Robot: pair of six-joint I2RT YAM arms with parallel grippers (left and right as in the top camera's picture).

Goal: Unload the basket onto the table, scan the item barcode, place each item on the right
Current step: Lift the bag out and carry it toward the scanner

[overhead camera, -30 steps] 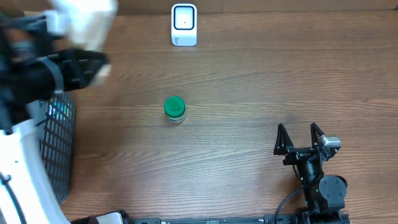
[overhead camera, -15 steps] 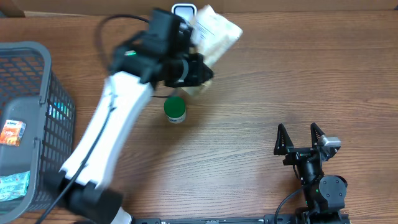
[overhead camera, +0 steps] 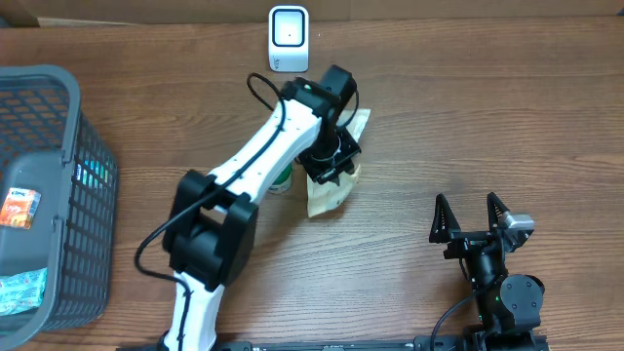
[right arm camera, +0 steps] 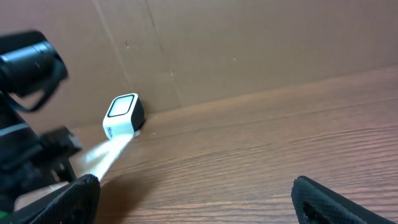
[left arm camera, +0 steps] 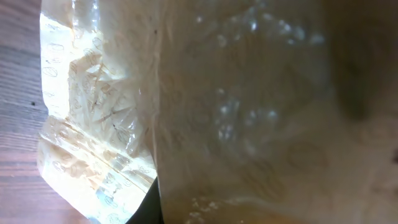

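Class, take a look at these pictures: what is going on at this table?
The left arm has its jaws shut on a crinkly pale packet, holding it just short of the white scanner. The right arm sits idle, jaws open and empty. A basket with other goods stands at the left.

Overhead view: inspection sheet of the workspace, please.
Surface: wooden table, no spills seen.
Job's things: scanner upright at back edge; pale pouch held in front of it.
Clutter: green-lidded jar partly behind left arm; basket at left, packets inside.
Grippers: left gripper shut on pale pouch; right gripper open, empty.
Cables: black cable looping off left arm.
Surroundings: cardboard wall behind.
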